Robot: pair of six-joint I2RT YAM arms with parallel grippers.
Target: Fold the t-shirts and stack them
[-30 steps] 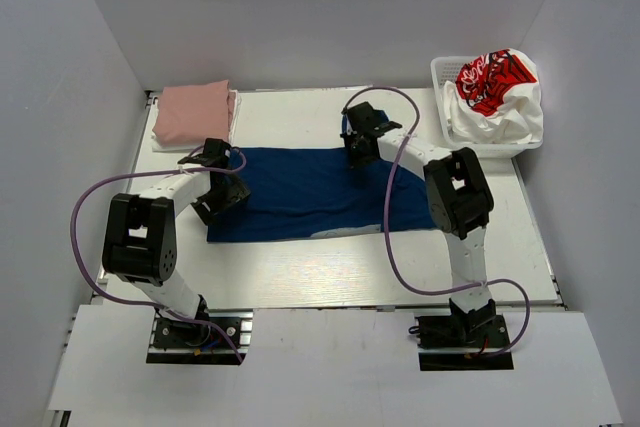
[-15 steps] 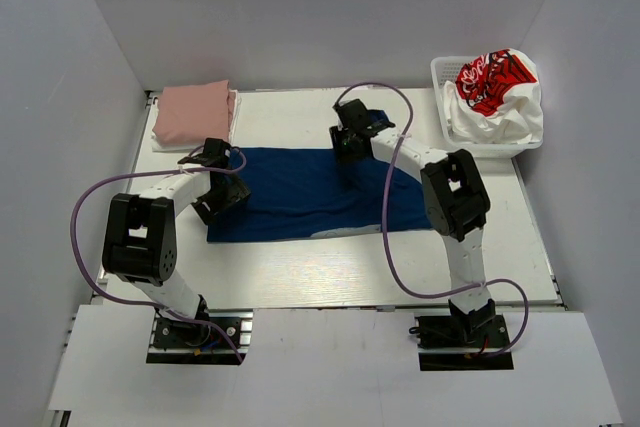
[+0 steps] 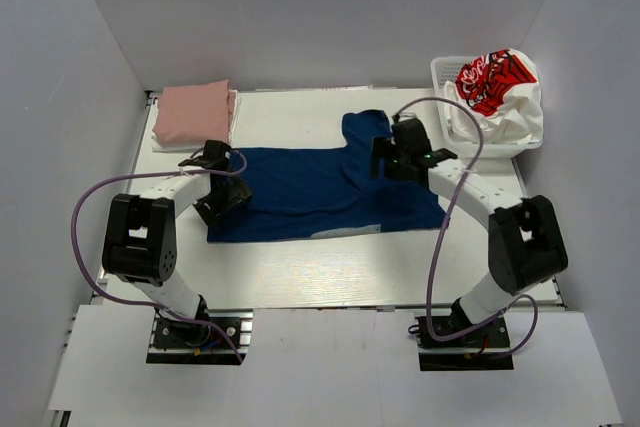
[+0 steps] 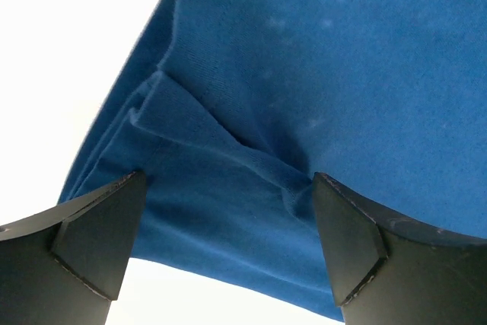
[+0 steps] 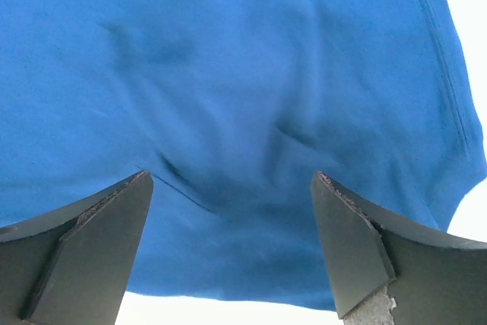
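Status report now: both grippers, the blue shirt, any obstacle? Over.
Left gripper open, right gripper open, both low over navy t-shirt. Shirt spread on table, ungripped. No obstacle seen.

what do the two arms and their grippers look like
Both the left arm and right arm have white links, bulky black joints and a looping purple cable. The left gripper and right gripper each have two dark, wedge-shaped fingers.

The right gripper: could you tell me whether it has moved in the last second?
Yes. The right gripper shifted rightward, toward the basket.
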